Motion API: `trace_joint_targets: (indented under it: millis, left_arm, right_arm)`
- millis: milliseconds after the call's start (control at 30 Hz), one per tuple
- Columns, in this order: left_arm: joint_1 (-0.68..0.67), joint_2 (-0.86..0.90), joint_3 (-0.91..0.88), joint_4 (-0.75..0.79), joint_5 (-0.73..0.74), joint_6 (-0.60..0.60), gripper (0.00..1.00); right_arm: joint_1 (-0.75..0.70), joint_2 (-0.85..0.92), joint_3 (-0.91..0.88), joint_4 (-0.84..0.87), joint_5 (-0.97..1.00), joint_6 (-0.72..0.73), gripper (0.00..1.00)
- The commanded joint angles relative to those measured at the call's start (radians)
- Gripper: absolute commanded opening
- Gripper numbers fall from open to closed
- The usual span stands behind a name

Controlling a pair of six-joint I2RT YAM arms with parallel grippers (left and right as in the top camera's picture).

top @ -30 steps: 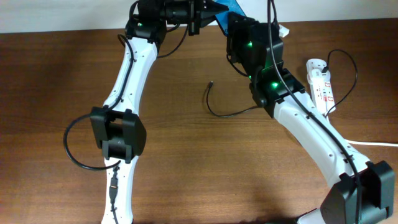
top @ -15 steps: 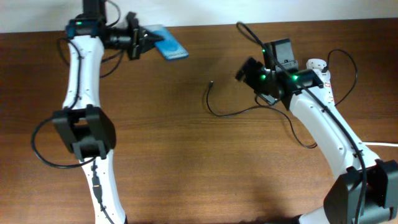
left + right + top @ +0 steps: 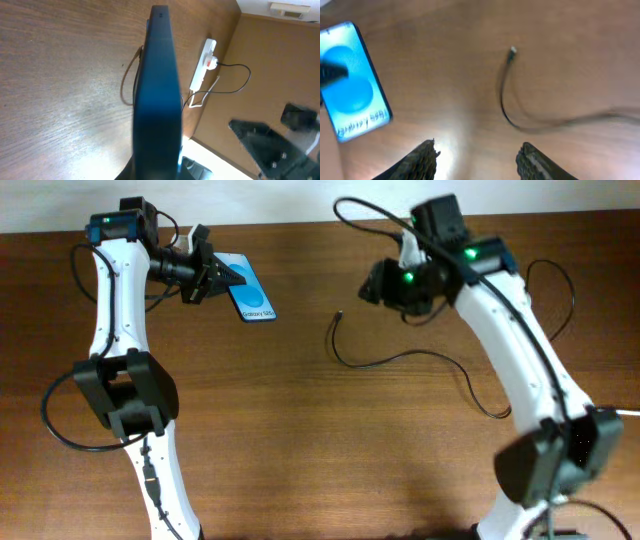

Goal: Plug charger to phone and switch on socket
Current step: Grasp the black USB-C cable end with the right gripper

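Table: dark brown wood, grain running side to side, and it fills nearly all of my overhead view. Mostly matte, evenly lit, no hard shadows. The far edge is straight. Past it is a pale strip, whitish; wall or floor, I can't tell. My left wrist camera is tilted, so the table edge runs diagonally. Beyond it is a flat tan surface, plain. In that view's top right corner there's a white patch with a small beige fixture, too small to identify. My right wrist camera shows the same wood, blurred, with a bright glare spot low in frame.
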Motion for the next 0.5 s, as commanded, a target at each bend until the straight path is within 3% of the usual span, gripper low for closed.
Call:
trace_joint_targets:
  millis: [0,67,233,467]
  left_arm:
    - [-0.014,-0.013,0.012,-0.001,0.048,0.005,0.0]
    - [-0.018,-0.013,0.012,-0.001,0.048,-0.01,0.0]
    - [-0.018,-0.013,0.012,0.003,0.047,-0.014,0.0]
    - [-0.018,-0.013,0.012,0.006,0.04,-0.014,0.0]
  right_arm:
    - [0.042,0.198,0.102,0.024,0.002,0.06,0.55]
    - [0.05,0.288,0.103,0.06,0.009,0.09,0.54]
    - [0.054,0.43,0.103,0.15,0.01,0.112,0.38]
    - [0.097,0.523,0.101,0.211,0.04,0.146,0.33]
